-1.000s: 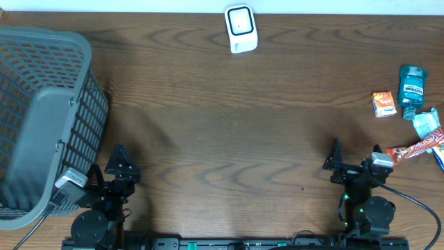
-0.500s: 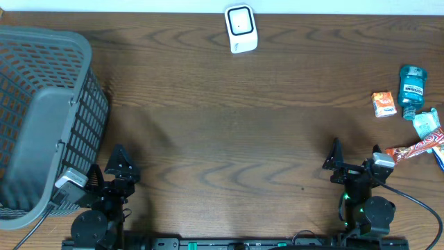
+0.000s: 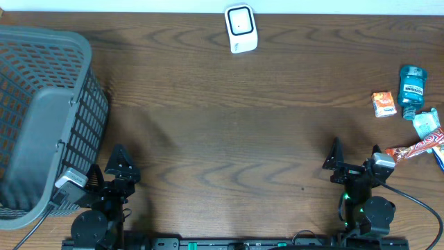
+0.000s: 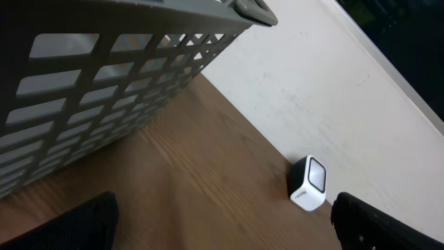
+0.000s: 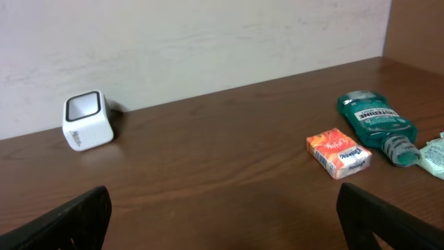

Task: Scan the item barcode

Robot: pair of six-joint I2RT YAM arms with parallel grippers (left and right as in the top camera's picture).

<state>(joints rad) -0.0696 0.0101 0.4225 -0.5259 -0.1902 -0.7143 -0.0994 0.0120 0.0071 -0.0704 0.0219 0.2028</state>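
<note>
The white barcode scanner stands at the far edge of the table, also visible in the left wrist view and the right wrist view. The items lie at the right edge: a teal mouthwash bottle, a small orange box, a pale packet and a red wrapper. My left gripper is open and empty near the front left. My right gripper is open and empty at the front right, short of the items.
A large grey slatted basket fills the left side, right beside my left arm. A white wall runs behind the table's far edge. Bare brown wood lies between the two arms and the scanner.
</note>
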